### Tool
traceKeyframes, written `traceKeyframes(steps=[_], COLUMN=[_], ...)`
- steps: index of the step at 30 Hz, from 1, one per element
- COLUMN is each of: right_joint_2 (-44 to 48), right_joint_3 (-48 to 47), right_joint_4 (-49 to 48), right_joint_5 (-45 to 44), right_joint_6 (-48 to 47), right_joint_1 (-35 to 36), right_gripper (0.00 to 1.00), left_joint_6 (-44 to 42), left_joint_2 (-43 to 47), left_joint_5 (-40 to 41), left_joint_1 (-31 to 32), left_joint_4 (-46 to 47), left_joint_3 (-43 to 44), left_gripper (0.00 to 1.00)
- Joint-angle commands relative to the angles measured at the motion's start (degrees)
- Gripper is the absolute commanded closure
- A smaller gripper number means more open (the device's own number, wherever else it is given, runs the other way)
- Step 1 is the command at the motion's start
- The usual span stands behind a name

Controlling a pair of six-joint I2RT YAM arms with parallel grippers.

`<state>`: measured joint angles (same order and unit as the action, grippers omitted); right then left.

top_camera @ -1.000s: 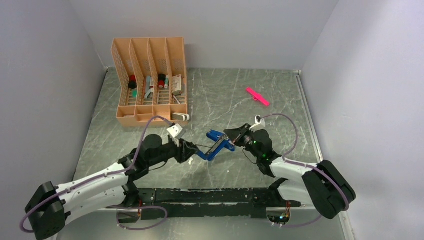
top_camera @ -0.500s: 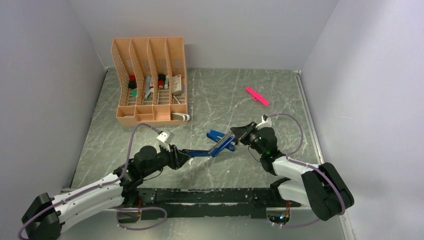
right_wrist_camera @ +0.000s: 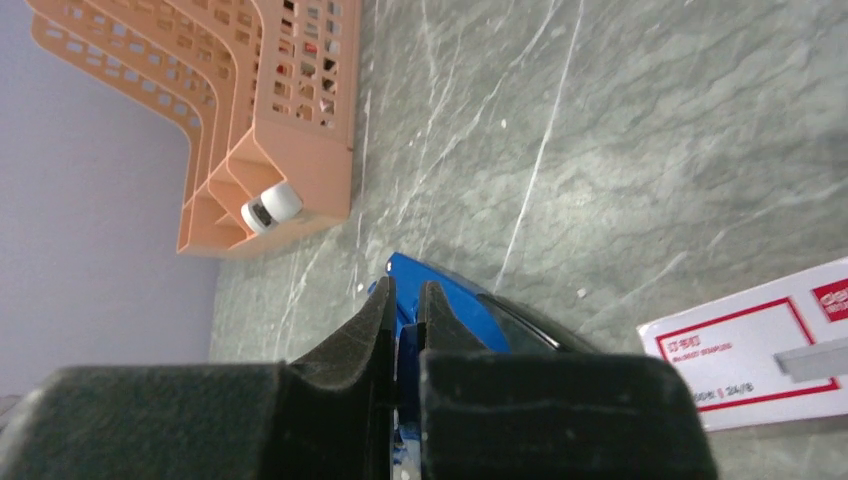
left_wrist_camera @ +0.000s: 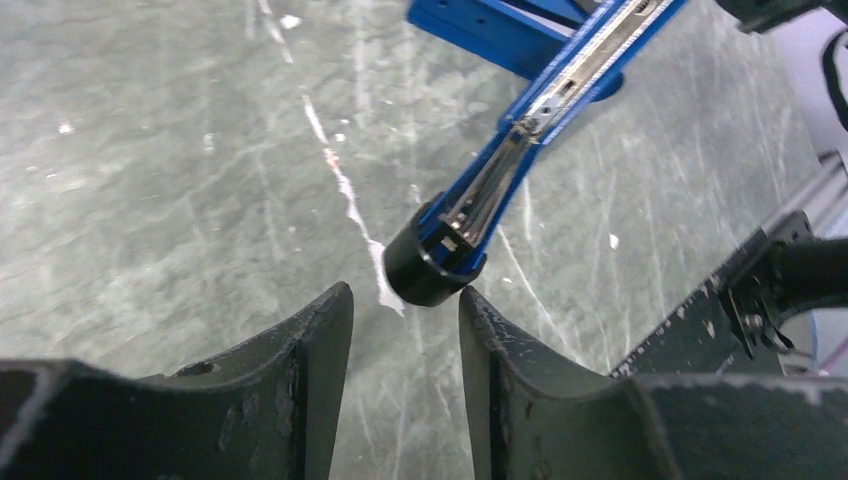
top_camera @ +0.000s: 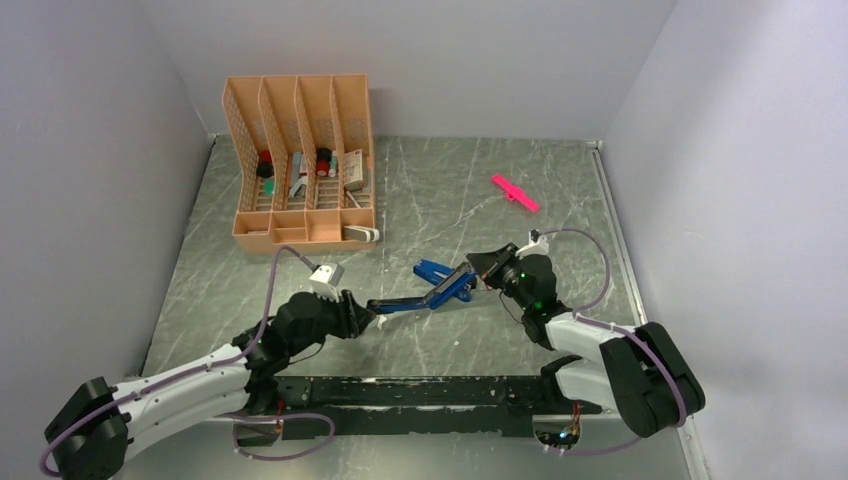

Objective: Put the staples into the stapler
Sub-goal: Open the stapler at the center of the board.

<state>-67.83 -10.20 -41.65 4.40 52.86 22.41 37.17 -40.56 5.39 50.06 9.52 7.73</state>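
Stapler (top_camera: 432,285) is swung open and sits mid-surface. Its long axis runs from upper right to lower left, spanning the gap between the two arms.

Right pincer (top_camera: 478,272) is clenched on the blue body at the upper-right end.

Left pincer (left_wrist_camera: 400,295) is released and empty. The black end cap (left_wrist_camera: 432,268) of the open channel lies just ahead of its fingertips, apart from them.

Staples: no loose strip can be made out. Their white, red-edged box (right_wrist_camera: 750,350) lies flat on the surface (top_camera: 450,190) just beside the right pincer. It shows only in the right wrist view and is hidden from above. A grey bar (right_wrist_camera: 815,358) on it may be a strip or only print; cannot tell.

Judgement: the channel is exposed and ready. The box lies on the right arm's side, but that arm is occupied. The free left pincer would have to reach past the stapler to fetch a strip.

Containers: the orange file rack (top_camera: 300,120) at far left has four slots holding small mixed items, too small to name. A white roll (top_camera: 362,233) lies at its front. A pink stick (top_camera: 515,193) lies far right, well apart.
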Motion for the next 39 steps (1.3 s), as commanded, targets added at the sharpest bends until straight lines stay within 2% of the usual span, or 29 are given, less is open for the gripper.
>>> traceKeyframes(steps=[1, 6, 9, 13, 18, 21, 25, 29, 39], right_joint_2=[-0.69, -1.03, -0.71, 0.11, 0.43, -0.20, -1.55, -2.47, -1.44], right_joint_3=[0.52, 0.62, 0.66, 1.07, 1.38, 1.40, 1.50, 1.58, 1.68], right_joint_4=[-3.03, -3.09, -2.92, -2.91, -3.90, -4.69, -6.15, -7.10, -5.74], right_joint_5=[-3.05, -2.93, -2.37, -1.79, 0.18, 1.25, 2.61, 3.29, 2.49], right_joint_6=[-3.36, -3.55, -3.81, -3.80, -3.48, -3.64, -3.40, -3.12, -3.21], right_joint_1=[-1.77, -1.91, -1.92, -1.94, -1.93, -1.91, -1.91, -1.96, -1.94], right_gripper=[1.00, 1.00, 1.00, 1.00, 1.00, 1.00, 1.00, 1.00, 1.00], left_joint_6=[1.05, 0.84, -0.51, -7.11, -17.62, -23.14, -25.28, -25.17, -22.31], left_joint_2=[1.88, 4.63, 6.26, 5.99, -0.24, -6.87, -17.96, -23.83, -25.84], left_joint_5=[6.62, 7.28, 7.73, 8.78, 8.91, 5.02, -1.35, -1.22, 0.27], left_joint_1=[-0.80, -0.84, -0.84, -0.84, -0.84, -0.82, -0.61, 1.21, 4.32], left_joint_4=[-3.45, -4.57, -5.43, -5.78, -2.10, 0.72, 0.39, 1.61, 4.17], left_joint_3=[0.00, 0.17, 1.72, 6.48, 13.22, 17.12, 22.11, 21.36, 15.03], left_gripper=[0.49, 0.39, 0.37, 0.37, 0.37, 0.39, 0.46, 0.46, 0.46])
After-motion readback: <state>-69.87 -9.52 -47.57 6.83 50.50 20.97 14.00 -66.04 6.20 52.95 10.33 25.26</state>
